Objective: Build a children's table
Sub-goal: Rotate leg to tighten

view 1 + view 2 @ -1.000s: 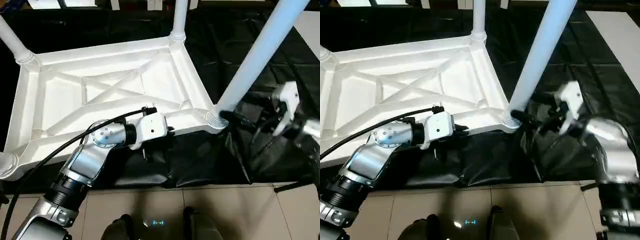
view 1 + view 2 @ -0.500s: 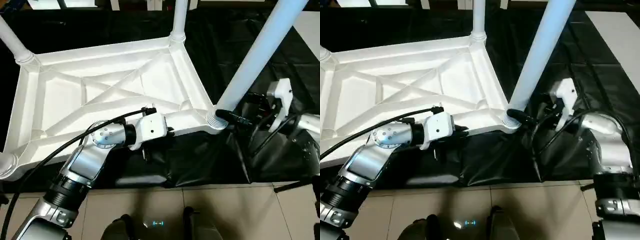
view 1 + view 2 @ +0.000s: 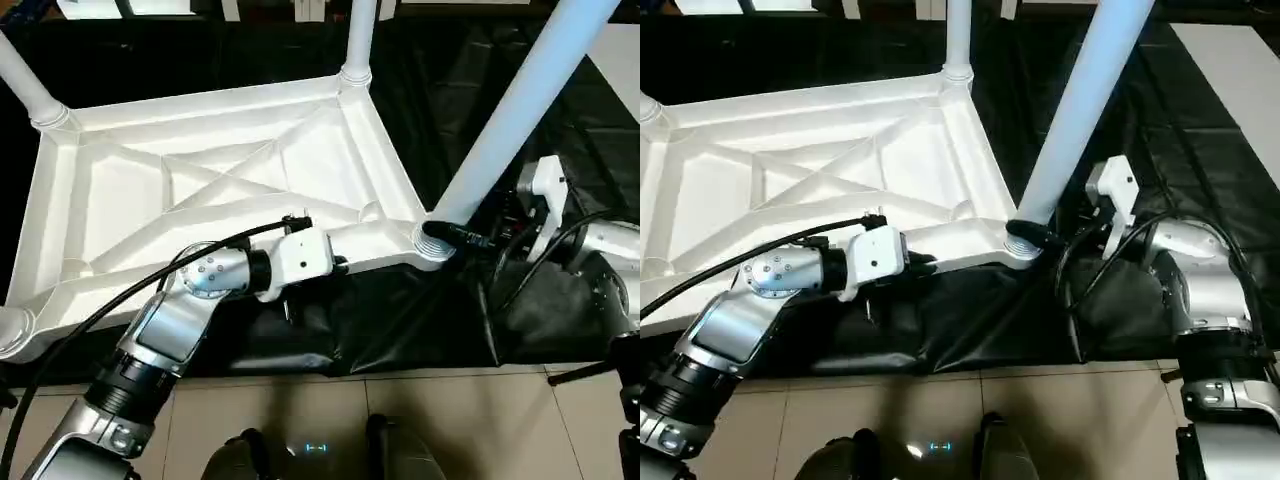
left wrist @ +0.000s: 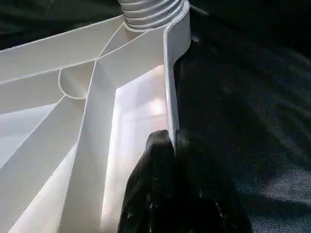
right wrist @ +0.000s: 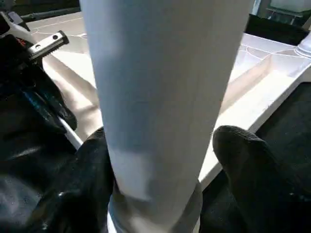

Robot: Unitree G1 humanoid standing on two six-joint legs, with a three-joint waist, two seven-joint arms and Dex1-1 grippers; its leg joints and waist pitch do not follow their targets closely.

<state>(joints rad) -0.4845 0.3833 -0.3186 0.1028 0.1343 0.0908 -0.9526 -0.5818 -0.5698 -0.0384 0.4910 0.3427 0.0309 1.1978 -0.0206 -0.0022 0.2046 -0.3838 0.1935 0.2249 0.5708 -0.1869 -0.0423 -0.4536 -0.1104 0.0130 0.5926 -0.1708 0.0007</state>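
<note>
White plastic tabletop (image 3: pixel 200 190) lies upside down on the black-draped worktop (image 3: pixel 450 80), X-ribbed underside facing up. No readable writing or labels anywhere; no containers in view.

Four white tube legs stand in the corner sockets: far-left leg (image 3: pixel 25 85), far-right leg (image 3: pixel 358 35), near-right leg (image 3: pixel 510 110) leaning toward the camera, and a near-left socket with its leg (image 3: pixel 12 330) at the picture edge.

Left gripper (image 4: pixel 171 141) – fingers closed on the thin near rim of the tabletop, one black finger (image 4: pixel 155 145) on each side of the wall, close to the near-right corner socket (image 4: pixel 153 12). From the head view the left wrist (image 3: pixel 300 255) sits at the near edge of the tabletop.

Right gripper (image 5: pixel 160 160) is at the base of the near-right leg, just above the ribbed socket – fingers (image 5: pixel 248 155) spread on either side of the tube, the left one touching it, the other with a slight gap. Can't tell whether the tube is actually clamped.

Tiled floor (image 3: pixel 400 420) shows beneath the worktop edge.
</note>
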